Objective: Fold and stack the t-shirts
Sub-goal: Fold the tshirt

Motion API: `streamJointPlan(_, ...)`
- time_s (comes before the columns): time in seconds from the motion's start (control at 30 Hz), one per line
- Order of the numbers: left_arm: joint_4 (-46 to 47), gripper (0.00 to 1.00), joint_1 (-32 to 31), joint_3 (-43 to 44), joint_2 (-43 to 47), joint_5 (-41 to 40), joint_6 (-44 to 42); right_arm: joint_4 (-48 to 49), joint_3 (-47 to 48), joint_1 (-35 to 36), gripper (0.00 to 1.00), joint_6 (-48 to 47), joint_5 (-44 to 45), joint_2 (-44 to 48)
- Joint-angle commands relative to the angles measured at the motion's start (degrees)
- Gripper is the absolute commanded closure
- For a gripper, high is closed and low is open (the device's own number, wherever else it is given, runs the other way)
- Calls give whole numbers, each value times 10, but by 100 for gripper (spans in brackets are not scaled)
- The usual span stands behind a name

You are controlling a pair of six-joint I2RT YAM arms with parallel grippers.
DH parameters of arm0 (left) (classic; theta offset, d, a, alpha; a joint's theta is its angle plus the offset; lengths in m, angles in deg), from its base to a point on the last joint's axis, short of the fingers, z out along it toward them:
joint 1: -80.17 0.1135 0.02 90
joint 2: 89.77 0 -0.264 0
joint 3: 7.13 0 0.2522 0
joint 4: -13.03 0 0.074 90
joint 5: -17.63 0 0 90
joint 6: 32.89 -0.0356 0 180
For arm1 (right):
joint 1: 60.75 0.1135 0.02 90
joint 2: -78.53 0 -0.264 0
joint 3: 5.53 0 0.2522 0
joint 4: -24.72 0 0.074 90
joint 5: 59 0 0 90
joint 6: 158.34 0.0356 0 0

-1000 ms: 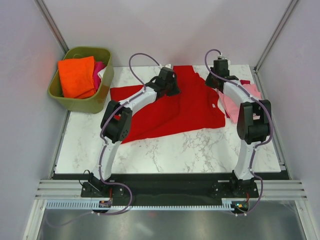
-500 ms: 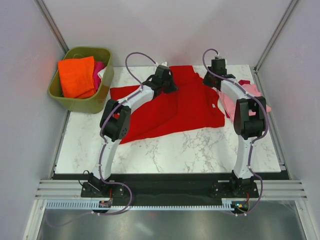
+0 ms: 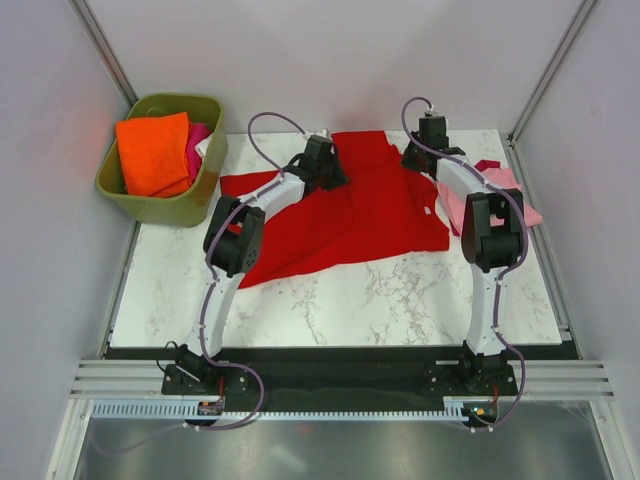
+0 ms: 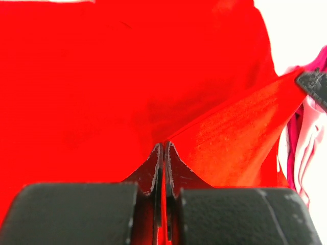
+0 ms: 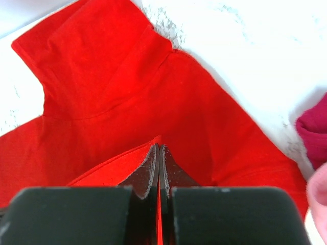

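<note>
The red t-shirt (image 3: 350, 215) lies spread across the middle and back of the marble table. My left gripper (image 3: 327, 165) is shut on an edge of it near the back centre; in the left wrist view (image 4: 163, 147) red cloth sits pinched between the closed fingers. My right gripper (image 3: 420, 158) is shut on the shirt's back right part; the right wrist view (image 5: 158, 148) shows a red fold clamped. The pink t-shirt (image 3: 490, 200) lies at the table's right edge, partly under the right arm; it also shows in the left wrist view (image 4: 306, 143).
An olive-green tub (image 3: 165, 205) holding orange and pink cloth (image 3: 153, 152) stands off the table's back left corner. White enclosure walls stand close behind and beside the table (image 3: 400, 300).
Both grippers have come down a little and shifted slightly to the left; the red t-shirt lies about where it was. The pink t-shirt has not moved.
</note>
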Motion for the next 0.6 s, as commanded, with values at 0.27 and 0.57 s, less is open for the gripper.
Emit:
streamJointPlan(0.27,60,98,10,-26,46,7,4,40,17,5,100,-8,10,17)
streamJointPlan(0.57,59,93,11,5,8,3,4,48,39,8,98,-3,4,2)
